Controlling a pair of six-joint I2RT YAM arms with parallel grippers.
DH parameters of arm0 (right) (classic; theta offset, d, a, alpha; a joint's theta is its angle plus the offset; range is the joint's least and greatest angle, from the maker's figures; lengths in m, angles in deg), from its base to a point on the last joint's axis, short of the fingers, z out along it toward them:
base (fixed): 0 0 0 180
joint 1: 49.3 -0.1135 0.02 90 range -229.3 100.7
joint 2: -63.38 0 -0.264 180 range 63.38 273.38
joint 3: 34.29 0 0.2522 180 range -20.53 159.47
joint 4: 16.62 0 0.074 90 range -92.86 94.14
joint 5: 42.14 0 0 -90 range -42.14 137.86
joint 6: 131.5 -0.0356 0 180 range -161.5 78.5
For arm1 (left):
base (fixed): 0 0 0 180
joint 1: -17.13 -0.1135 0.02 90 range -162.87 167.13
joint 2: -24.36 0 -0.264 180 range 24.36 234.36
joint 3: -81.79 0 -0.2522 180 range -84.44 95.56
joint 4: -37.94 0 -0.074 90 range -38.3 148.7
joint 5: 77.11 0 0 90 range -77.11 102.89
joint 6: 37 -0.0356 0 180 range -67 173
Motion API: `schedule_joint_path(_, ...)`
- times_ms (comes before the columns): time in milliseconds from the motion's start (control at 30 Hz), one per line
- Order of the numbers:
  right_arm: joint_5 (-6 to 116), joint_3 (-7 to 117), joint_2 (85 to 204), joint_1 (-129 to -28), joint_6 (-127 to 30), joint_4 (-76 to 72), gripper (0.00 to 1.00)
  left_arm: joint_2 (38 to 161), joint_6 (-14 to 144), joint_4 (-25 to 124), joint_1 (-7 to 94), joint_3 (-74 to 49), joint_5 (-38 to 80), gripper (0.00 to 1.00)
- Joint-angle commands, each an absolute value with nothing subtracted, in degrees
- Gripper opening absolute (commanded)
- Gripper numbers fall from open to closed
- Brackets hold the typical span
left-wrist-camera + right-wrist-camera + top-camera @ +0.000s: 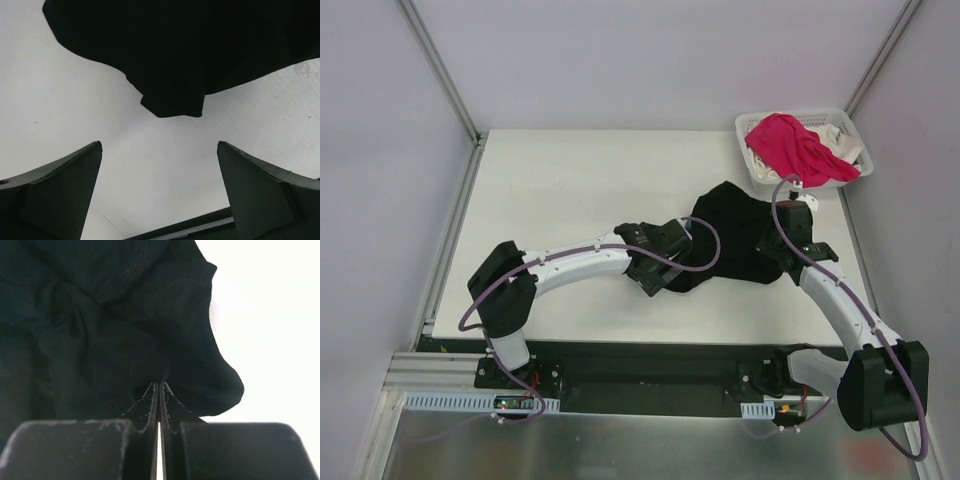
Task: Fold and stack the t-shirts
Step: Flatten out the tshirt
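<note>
Seeing left gripper (159,150) spread wide over the table (570,200), just short of a folded tab of the black shirt (735,235), and right gripper (159,385) clamped on a thin fold at that shirt's right side, mid-right of the table. Could lose that thin pinch on a pull, or drag the bunched cloth instead of spreading it, with only one point held. Got open table left and far-left for laying flat; tighter on the right, with table edge close and basket (845,122) with pink shirt (790,145) at the far corner.
</note>
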State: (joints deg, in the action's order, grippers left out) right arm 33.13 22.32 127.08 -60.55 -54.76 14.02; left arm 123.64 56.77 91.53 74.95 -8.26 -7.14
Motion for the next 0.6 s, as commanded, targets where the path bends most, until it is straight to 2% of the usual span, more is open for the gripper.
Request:
schedule_joint_path(0, 33.79, 24.82, 126.75, -59.67, -54.34, 12.52, 0.01, 125.17, 56.95, 92.92, 76.54, -5.61, -9.17, 0.98)
schedule_joint_path(167, 34.76, 24.82, 126.48, -59.06, -54.25, 12.43, 0.01, 125.61, 56.78, 92.83, 76.72, -6.40, -10.31, 0.95)
schedule_joint_path(300, 35.64, 24.73, 126.66, -58.88, -54.69, 12.35, 0.01, 126.13, 57.13, 92.83, 77.07, -7.19, -10.58, 0.81)
schedule_joint_path(333, 35.99, 24.73, 126.57, -58.88, -54.77, 12.26, 0.01, 126.31, 57.21, 92.92, 77.07, -7.19, -10.58, 0.69)
schedule_joint_path(367, 35.99, 24.64, 126.49, -58.71, -54.86, 12.26, 0.01, 126.83, 57.30, 93.01, 77.16, -7.28, -10.66, 0.62)
schedule_joint_path(400, 36.16, 24.73, 126.22, -58.79, -54.86, 12.26, 0.01, 127.10, 57.39, 92.92, 77.25, -7.36, -10.84, 0.61)
schedule_joint_path(567, 36.25, 24.91, 125.34, -58.53, -54.60, 12.26, 0.01, 128.33, 58.36, 92.92, 78.21, -7.28, -13.03, 0.71)
